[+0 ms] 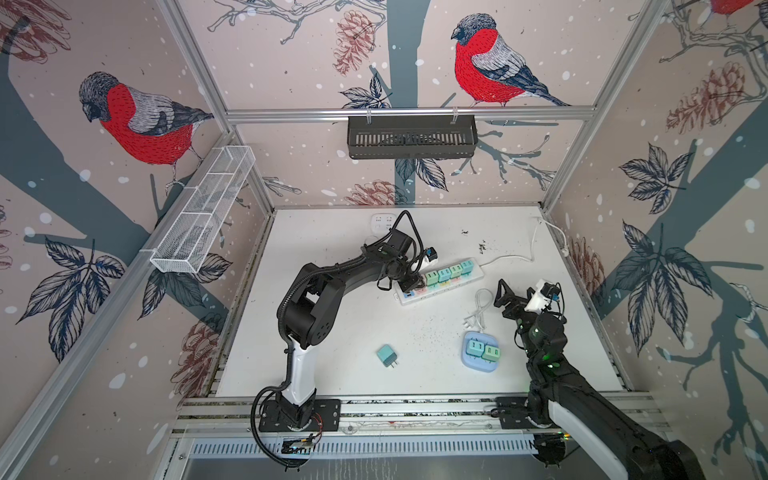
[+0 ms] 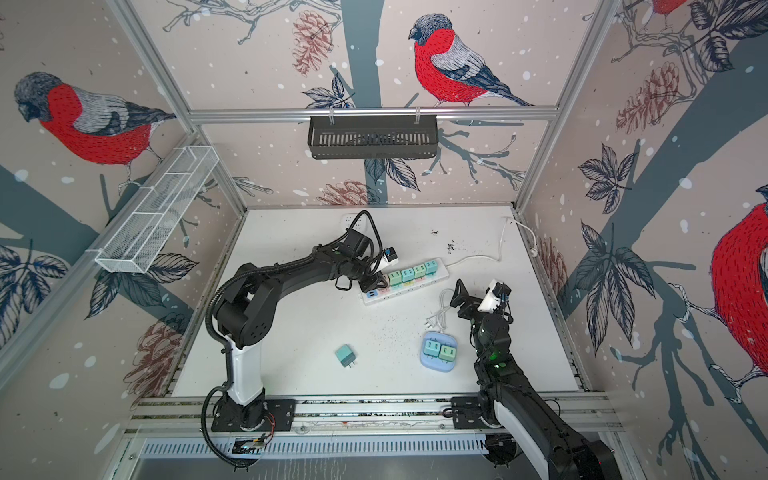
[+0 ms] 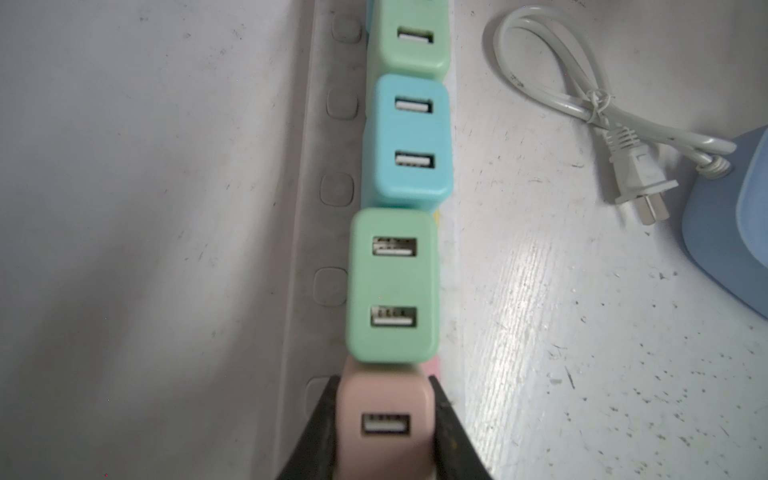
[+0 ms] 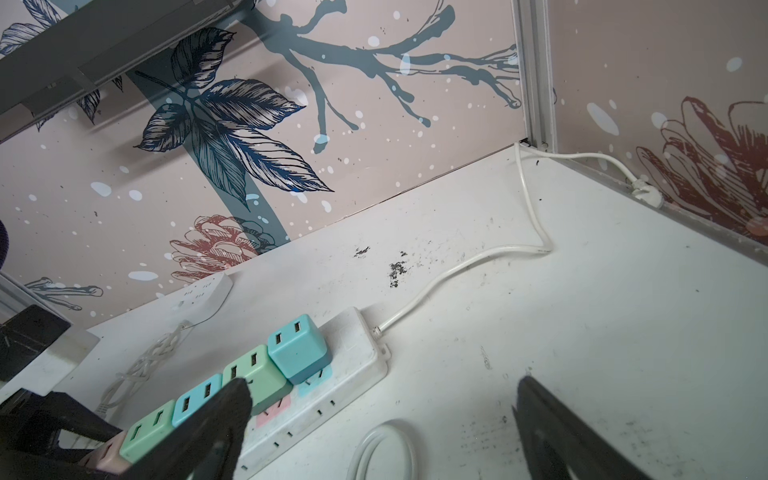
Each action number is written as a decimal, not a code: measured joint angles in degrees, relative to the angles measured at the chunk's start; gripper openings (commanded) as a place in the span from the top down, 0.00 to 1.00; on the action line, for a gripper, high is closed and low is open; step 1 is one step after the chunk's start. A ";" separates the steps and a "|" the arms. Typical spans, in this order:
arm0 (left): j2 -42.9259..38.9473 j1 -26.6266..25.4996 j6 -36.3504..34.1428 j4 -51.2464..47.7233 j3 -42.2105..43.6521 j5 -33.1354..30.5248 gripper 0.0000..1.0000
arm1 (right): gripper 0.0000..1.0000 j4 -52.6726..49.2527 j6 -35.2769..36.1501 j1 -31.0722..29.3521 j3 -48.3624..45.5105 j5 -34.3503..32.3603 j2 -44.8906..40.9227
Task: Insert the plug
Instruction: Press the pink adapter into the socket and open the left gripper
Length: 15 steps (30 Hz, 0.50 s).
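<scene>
A pink plug [image 3: 384, 424] is held between the black fingers of my left gripper [image 3: 384, 399], which is shut on it. It stands at the near end of a white power strip [image 1: 448, 291], in line with a row of green and blue plugs [image 3: 392, 286]. I cannot tell whether its prongs are fully seated. In both top views the left gripper [image 1: 409, 284] [image 2: 371, 286] sits over that end of the strip. My right gripper [image 1: 505, 293] [image 4: 382, 415] hovers open over bare table to the right of the strip, holding nothing.
A loose teal plug [image 1: 386, 354] lies on the table at the front. A blue socket base [image 1: 468, 360] holds two plugs, with its coiled white cord [image 1: 478, 307] beside it. A small white strip [image 1: 383, 222] lies at the back. The strip's cable [image 1: 509, 257] runs to the right wall.
</scene>
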<state>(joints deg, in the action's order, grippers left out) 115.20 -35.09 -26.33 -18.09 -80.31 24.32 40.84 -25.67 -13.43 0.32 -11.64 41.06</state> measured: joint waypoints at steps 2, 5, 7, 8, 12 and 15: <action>0.00 0.00 0.07 0.28 0.07 0.02 0.79 | 0.00 -0.02 0.00 0.00 0.02 0.00 0.31; -1.18 -0.09 0.48 2.14 1.84 -0.59 0.01 | 0.00 0.00 0.00 0.00 0.04 -0.02 0.48; -2.14 -0.22 1.05 1.44 3.30 -1.95 0.01 | 0.00 -0.02 0.00 0.00 0.07 -0.02 0.59; -2.54 -0.20 1.07 1.03 3.80 -2.12 0.01 | 0.00 0.00 0.00 0.00 0.07 -0.02 0.59; -5.31 -0.07 2.43 1.46 5.81 -2.73 0.01 | 0.00 0.02 0.00 0.00 0.07 -0.02 0.79; -9.75 -0.07 3.72 3.80 9.27 -3.39 0.01 | 0.00 0.11 0.00 0.00 0.09 -0.02 1.29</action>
<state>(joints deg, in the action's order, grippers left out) 105.45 -35.16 -22.61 -14.28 -71.05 20.93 40.95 -25.67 -13.43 0.40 -11.66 42.35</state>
